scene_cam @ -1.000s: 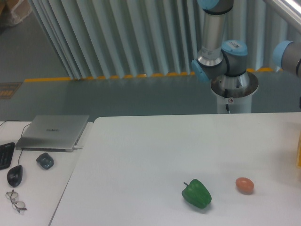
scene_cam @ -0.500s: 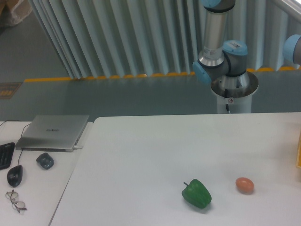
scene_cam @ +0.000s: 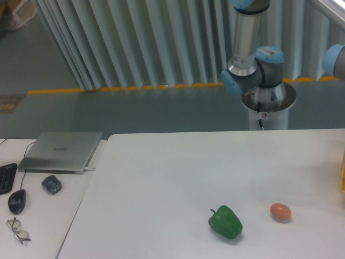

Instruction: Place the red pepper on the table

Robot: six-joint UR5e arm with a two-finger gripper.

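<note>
The hand is not to be seen: only the arm's base and shoulder (scene_cam: 262, 70) at the far right and an elbow joint (scene_cam: 335, 58) at the right edge are shown, so it cannot be told how far the hand is opened or whether anything is held in it. The red pepper is likewise nowhere to be found in view; it may be carried out of frame, but that cannot be confirmed.

On the worktop (scene_cam: 161, 178), a green pepper (scene_cam: 225, 222) is lying near the front edge, right of centre, and an orange-brown egg-shaped thing (scene_cam: 280, 212) is set just to its right, the two apart. A yellow object (scene_cam: 342, 175) is cut off at the right edge. On the narrower desk (scene_cam: 40, 216) at the left, a closed laptop (scene_cam: 61, 151), a mouse (scene_cam: 16, 201), a small dark object (scene_cam: 52, 184), a keyboard corner (scene_cam: 5, 177) and a pair of glasses (scene_cam: 17, 230) are laid out.

If the pepper is indeed being brought in, a bare stretch of the white surface should be chosen, well apart from the green pepper and the egg-shaped thing, so that neither is knocked. The pepper is best lowered until it is borne by the surface before it is released, since a rounded, glossy fruit is likely to roll if dropped. The middle and the far part of the surface appear suitable.
</note>
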